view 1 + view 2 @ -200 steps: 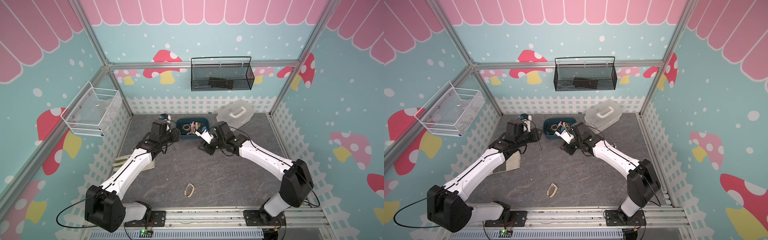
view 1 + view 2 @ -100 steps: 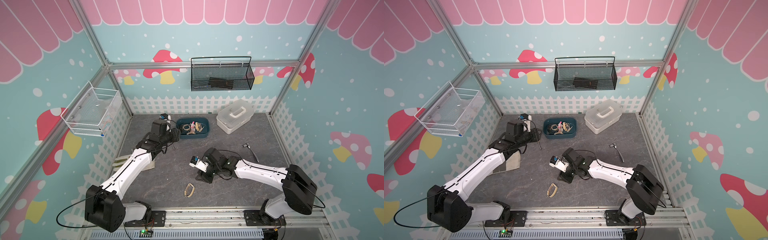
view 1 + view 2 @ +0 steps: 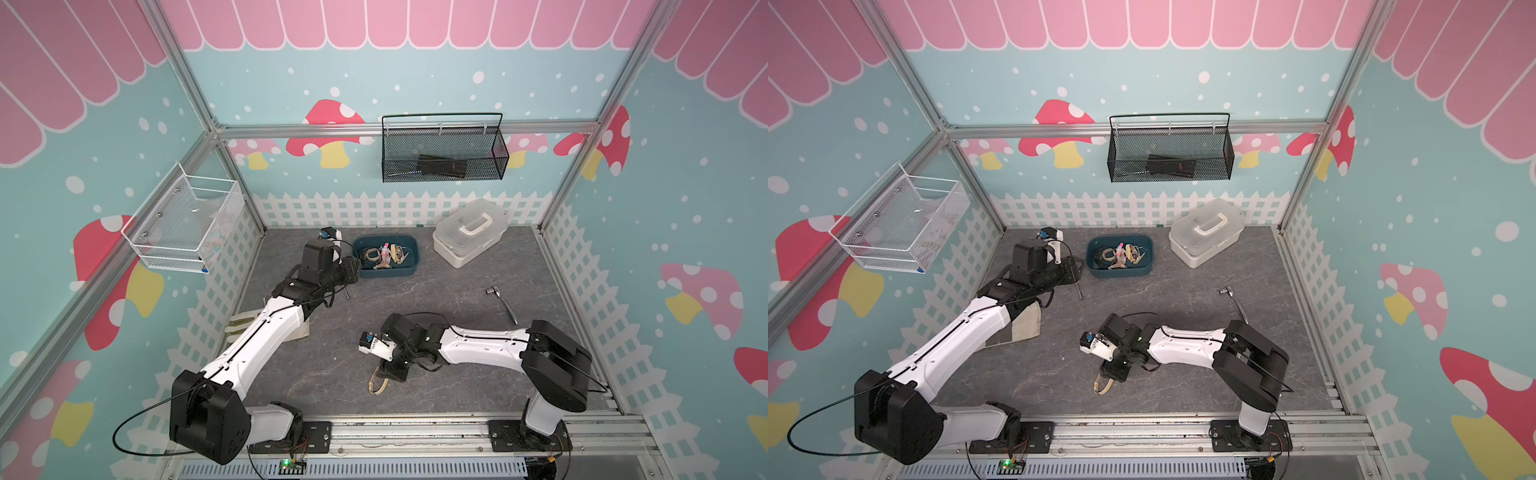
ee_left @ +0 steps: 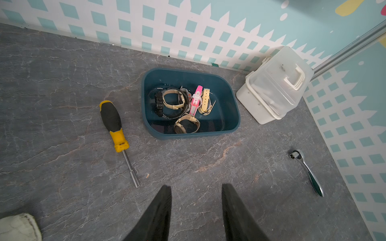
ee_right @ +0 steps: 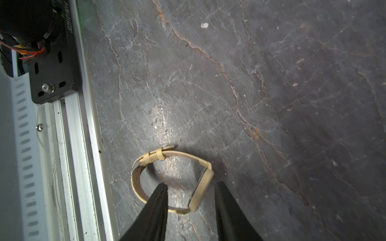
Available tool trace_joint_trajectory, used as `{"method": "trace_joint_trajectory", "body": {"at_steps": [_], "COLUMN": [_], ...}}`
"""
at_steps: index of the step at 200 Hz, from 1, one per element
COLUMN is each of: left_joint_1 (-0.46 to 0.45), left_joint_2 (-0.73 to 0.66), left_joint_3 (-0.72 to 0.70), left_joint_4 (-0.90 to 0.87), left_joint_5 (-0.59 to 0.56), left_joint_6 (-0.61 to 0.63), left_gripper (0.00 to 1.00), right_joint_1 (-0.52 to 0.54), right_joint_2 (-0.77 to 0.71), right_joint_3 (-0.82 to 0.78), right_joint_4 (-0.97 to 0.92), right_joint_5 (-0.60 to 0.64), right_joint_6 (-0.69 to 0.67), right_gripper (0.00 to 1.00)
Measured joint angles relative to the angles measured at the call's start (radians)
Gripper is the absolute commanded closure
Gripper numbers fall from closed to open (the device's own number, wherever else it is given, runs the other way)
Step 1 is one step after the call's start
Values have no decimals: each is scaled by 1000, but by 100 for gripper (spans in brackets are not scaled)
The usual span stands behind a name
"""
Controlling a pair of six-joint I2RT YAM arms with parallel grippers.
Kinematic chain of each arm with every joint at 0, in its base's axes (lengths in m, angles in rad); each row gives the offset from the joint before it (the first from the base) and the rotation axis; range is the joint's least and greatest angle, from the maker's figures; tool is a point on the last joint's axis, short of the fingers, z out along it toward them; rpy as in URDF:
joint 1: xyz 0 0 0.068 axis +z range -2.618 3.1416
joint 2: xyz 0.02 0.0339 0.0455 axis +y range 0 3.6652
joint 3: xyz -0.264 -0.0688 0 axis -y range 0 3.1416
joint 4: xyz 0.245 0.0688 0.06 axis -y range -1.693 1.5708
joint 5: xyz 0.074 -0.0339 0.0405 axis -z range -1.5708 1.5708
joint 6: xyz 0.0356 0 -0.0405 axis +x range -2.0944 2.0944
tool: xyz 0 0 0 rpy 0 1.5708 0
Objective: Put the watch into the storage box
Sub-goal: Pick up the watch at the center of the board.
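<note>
Watch (image 5: 173, 179), tan with its strap buckled into a loop, lay on its edge on the grey worktop (image 5: 271, 104) directly under the right tool (image 5: 191, 187). That tool's two black fingers (image 5: 158, 200) stood apart and straddled the watch: one finger sat inside the strap loop, the other just outside the case, so the case was between them. Whether either finger touched the watch could not be told; nothing was clamped. In both top views the watch (image 3: 378, 384) (image 3: 1104, 384) showed just below the right tool (image 3: 392, 372) (image 3: 1116, 371), near the front rail.

Well away from that tool, toward the back wall, stood the storage box (image 3: 409, 270) (image 4: 231, 100), dark teal, holding several other watches (image 4: 183, 106). The left tool (image 4: 195, 192) hovered short of the box with its fingers spread and nothing between them. A screwdriver (image 4: 113, 125) lay beside the box on one side, a white case (image 4: 275, 87) with a handle on the other, and a ratchet (image 4: 307, 171) lay on the worktop nearer the side wall.
</note>
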State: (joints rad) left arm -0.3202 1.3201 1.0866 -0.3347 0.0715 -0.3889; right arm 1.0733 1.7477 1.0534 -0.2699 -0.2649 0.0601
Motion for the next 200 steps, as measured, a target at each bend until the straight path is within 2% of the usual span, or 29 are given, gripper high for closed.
{"method": "trace_joint_trajectory", "body": {"at_steps": [76,107,125,200], "left_joint_1": [0,0,0,0], "left_joint_2": [0,0,0,0], "left_joint_3": [-6,-6,-7,-6], "left_joint_4": [3,3,3,3], "left_joint_5": [0,0,0,0], "left_joint_6": [0,0,0,0], "left_gripper": [57,57,57,57], "right_joint_1": [0,1,1,-10], "right_joint_2": [63,66,66,16], "right_joint_3": [40,58,61,61], "right_joint_4": [-71,-93,-95,-95], "right_joint_5": [58,67,69,132], "right_joint_6": [21,27,24,0], "right_gripper": [69,89,94,99]}}
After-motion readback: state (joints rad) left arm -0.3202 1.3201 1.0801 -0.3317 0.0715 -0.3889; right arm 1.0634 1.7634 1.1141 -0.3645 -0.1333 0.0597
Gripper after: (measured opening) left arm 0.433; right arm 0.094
